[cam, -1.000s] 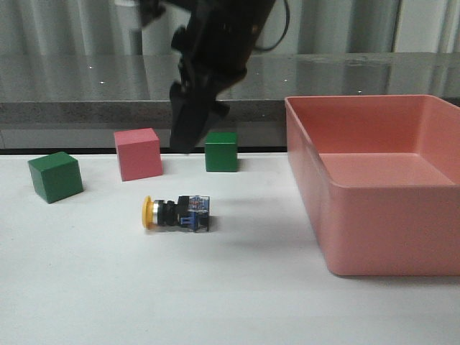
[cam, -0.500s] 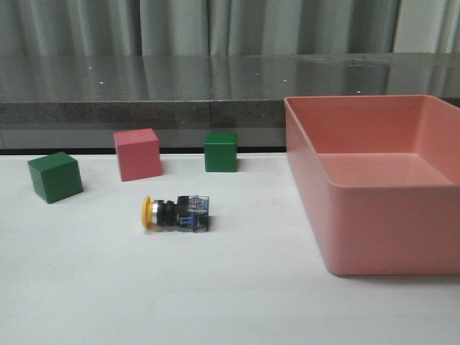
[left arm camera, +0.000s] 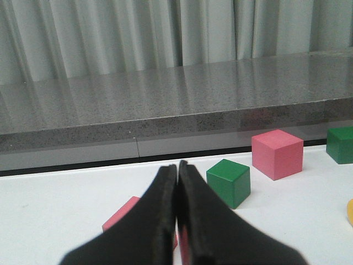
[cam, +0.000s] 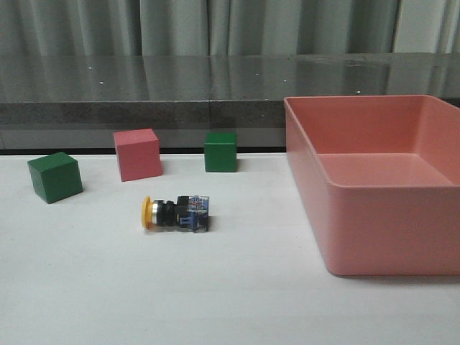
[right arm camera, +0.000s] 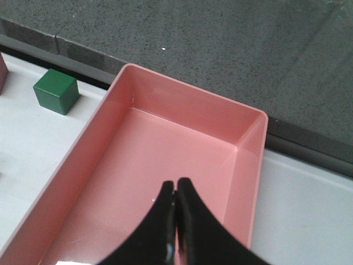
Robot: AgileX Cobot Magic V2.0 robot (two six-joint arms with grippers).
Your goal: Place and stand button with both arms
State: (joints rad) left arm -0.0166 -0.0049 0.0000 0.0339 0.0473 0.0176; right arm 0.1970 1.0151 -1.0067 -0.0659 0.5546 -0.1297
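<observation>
Button [cam: 175, 214] is lying on its side on the white table [cam: 237, 302], yellow cap pointing toward the robot's left, clear-blue base toward the pink bin [cam: 374, 208], and neither gripper is touching it. No readable writing or brand on anything; the base has some dark bits inside but they're too small to make out. Front view shows no arms at all, just the button with a pink cube [cam: 137, 153] and a green cube [cam: 221, 151] behind it and another green cube [cam: 54, 176] off to the left. The wrist cams fill in the rest: the left gripper [left arm camera: 177, 168] has its fingers pressed together on nothing, hanging low over the table with a green cube [left arm camera: 229, 182] and pink cube [left arm camera: 277, 154] ahead of its tips, plus a pink block [left arm camera: 128, 216] partly hidden under the fingers that the front view doesn't show. A sliver of yellow [left arm camera: 349, 212] at that picture's edge may be the button's cap, can't say for sure. The right gripper [right arm camera: 176, 187] is likewise closed with nothing held, sitting above the bin's [right arm camera: 182, 160] inside, a green cube [right arm camera: 55, 90] beyond the bin's wall.
</observation>
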